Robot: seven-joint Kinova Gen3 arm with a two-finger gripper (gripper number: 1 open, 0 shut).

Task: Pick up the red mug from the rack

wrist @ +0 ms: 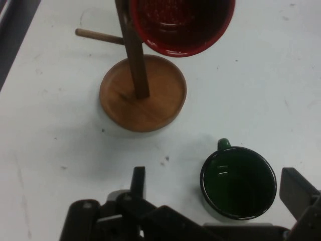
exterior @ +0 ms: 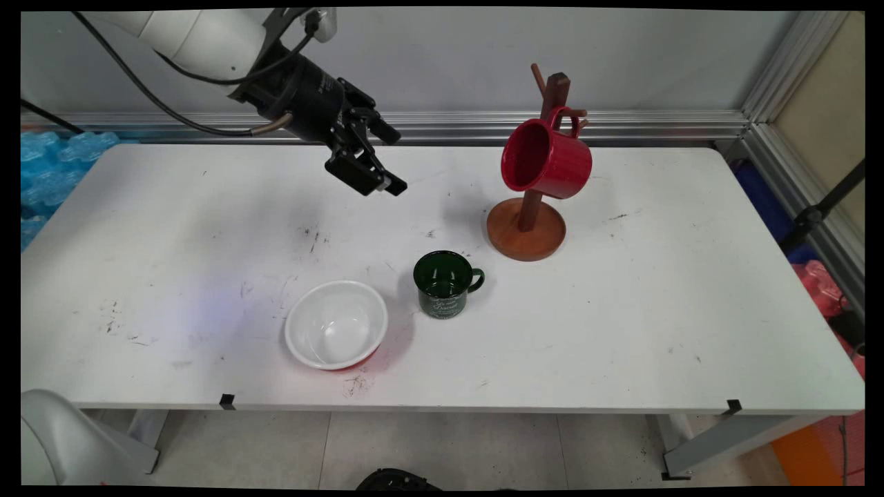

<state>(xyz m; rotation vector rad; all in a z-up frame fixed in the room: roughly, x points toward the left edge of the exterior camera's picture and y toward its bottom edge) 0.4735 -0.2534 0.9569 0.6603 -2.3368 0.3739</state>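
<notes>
The black two-finger gripper point(exterior: 383, 157), spread wide and seemingly empty, hovered above-left of the dark green enamel mug point(exterior: 444, 284).

The arm point(exterior: 200, 34) was a smooth white tube ending in a black cylindrical wrist. Thin black cables point(exterior: 138, 86) looped along it. Its gripper point(exterior: 376, 162) was black, built of jointed linkage bars with flat, blocky fingers point(exterior: 362, 176).

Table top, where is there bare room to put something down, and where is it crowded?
Bare patches: the table right of the mug stand, and the left part beyond the white bowl. Crowded: the middle, where the bowl, the green mug and the stand with its red mug sit close, the open gripper hanging above.
</notes>
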